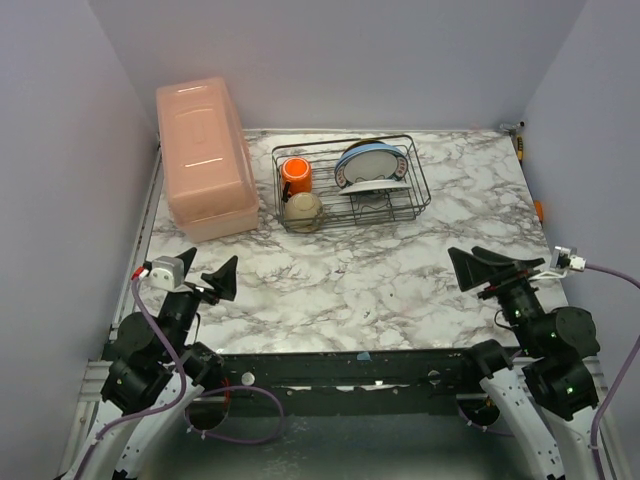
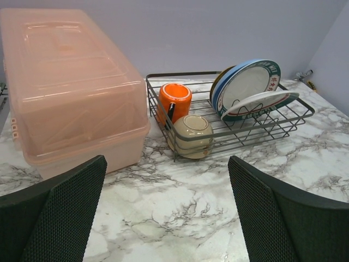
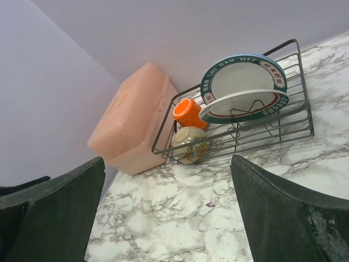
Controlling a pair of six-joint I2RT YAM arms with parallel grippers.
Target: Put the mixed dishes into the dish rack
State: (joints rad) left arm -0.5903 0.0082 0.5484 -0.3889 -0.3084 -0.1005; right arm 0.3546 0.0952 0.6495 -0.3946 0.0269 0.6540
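The black wire dish rack (image 1: 346,141) stands at the back of the marble table. In its left end are an orange mug (image 1: 295,175) (image 2: 174,99) and, in front of it, a small beige bowl (image 1: 304,210) (image 2: 191,135) lying upside down. In the right end a light-blue plate (image 1: 366,155) and a teal-rimmed white plate (image 2: 248,81) stand upright, with another teal-rimmed plate (image 2: 260,102) leaning low in front of them. A yellow-brown plate edge (image 2: 216,83) shows behind. My left gripper (image 1: 208,263) (image 2: 167,164) and right gripper (image 1: 482,262) (image 3: 168,161) are both open and empty, near the front edge.
A big pink lidded box (image 1: 203,158) sits left of the rack, nearly touching it. Walls close the table in on three sides. Small objects lie at the far right edge (image 1: 521,143).
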